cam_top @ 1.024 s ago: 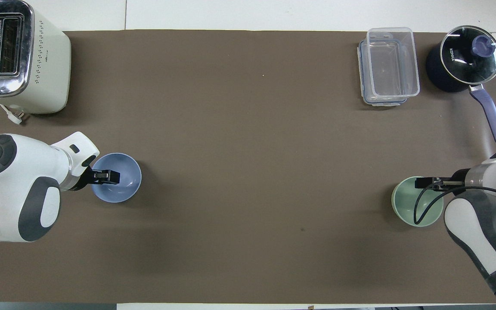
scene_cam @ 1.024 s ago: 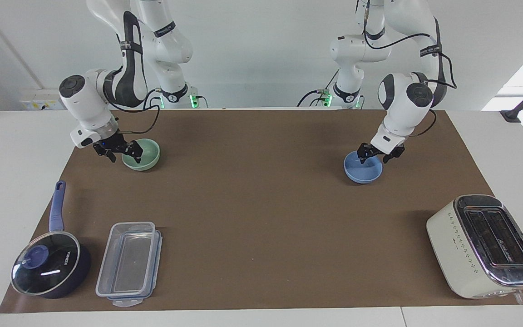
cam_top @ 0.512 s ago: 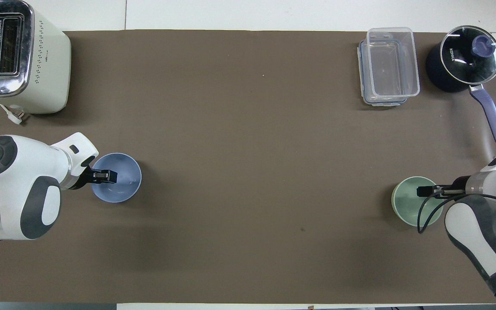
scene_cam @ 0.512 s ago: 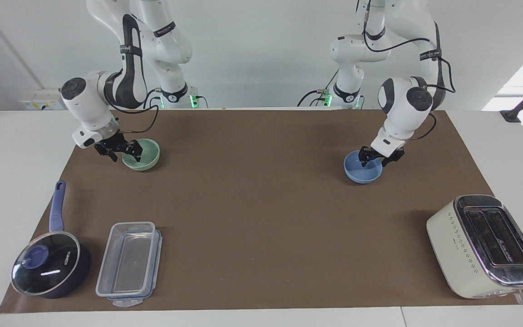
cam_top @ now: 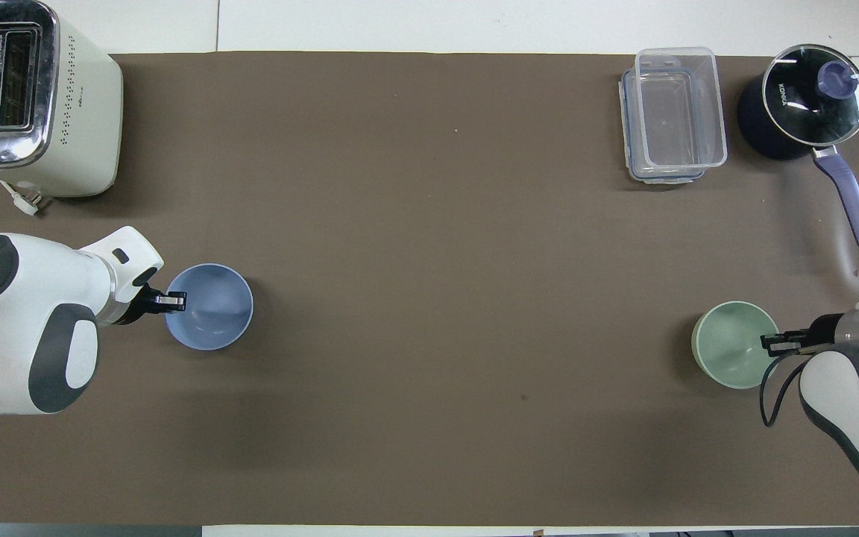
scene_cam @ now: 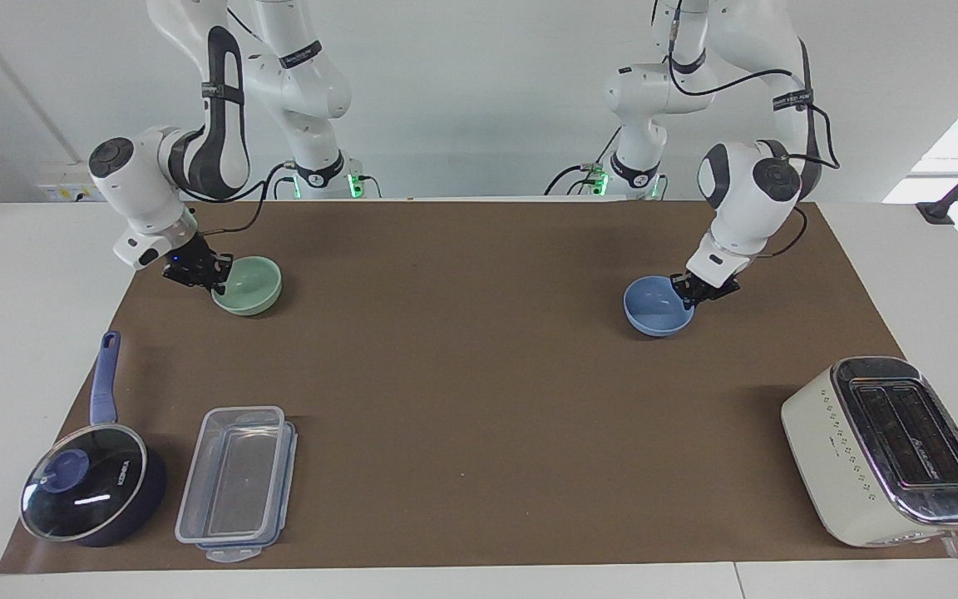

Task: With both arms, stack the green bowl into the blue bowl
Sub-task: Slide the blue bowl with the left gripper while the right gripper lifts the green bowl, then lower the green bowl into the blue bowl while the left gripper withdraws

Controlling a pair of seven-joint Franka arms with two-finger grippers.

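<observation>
The green bowl (scene_cam: pixel 253 287) (cam_top: pixel 731 347) sits on the brown mat toward the right arm's end, close to the robots. My right gripper (scene_cam: pixel 217 281) (cam_top: pixel 771 344) is closing on its rim, on the side toward the right arm's end. The blue bowl (scene_cam: pixel 654 309) (cam_top: pixel 213 309) is toward the left arm's end, tipped a little with its opening turned toward the table's middle. My left gripper (scene_cam: pixel 689 293) (cam_top: pixel 176 300) is shut on its rim, on the side toward the left arm's end. The two bowls are wide apart.
A cream toaster (scene_cam: pixel 886 453) (cam_top: pixel 27 97) stands far from the robots at the left arm's end. A clear lidded container (scene_cam: pixel 238 482) (cam_top: pixel 672 112) and a dark blue lidded saucepan (scene_cam: pixel 84 495) (cam_top: pixel 810 101) stand far from the robots at the right arm's end.
Both grippers came down a little at the bowls' rims; the left one closed there and the right one is still closing. The green bowl shifted toward the right arm's end; the blue bowl tipped and slid slightly toward the middle.
</observation>
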